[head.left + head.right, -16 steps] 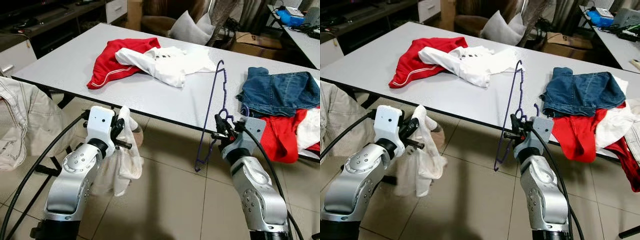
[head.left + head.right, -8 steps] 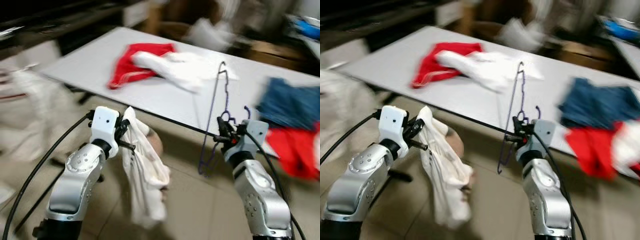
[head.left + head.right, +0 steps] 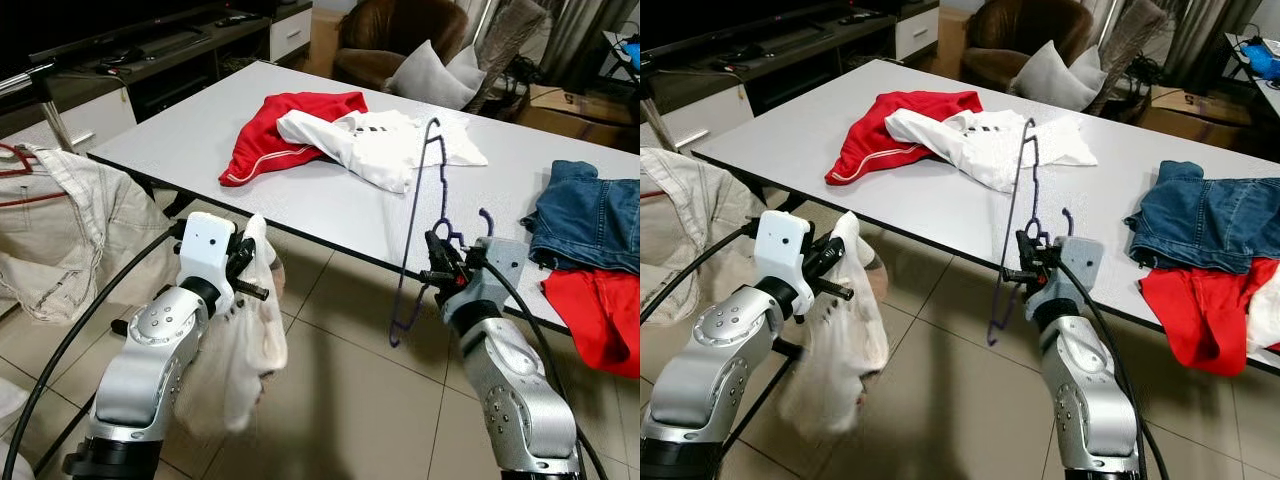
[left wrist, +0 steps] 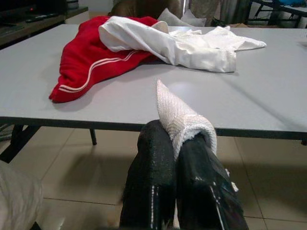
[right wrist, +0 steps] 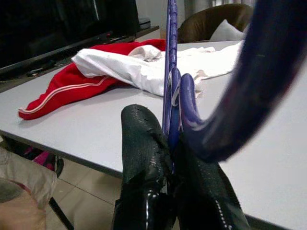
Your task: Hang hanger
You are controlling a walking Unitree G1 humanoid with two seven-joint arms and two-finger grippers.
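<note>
A limp white garment [image 3: 243, 345] is pinched in the left claw [image 3: 250, 272], hanging soft and light over the floor. Before the table [image 3: 330, 205], the purple hanger [image 3: 418, 225] is clamped near its hook by the right claw [image 3: 437, 268]; thin, light and slightly springy, it is best gripped there.

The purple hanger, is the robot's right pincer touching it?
Touching. In the right wrist view the right pincer is shut on the purple hanger, its wire squeezed between both black fingers.
</note>
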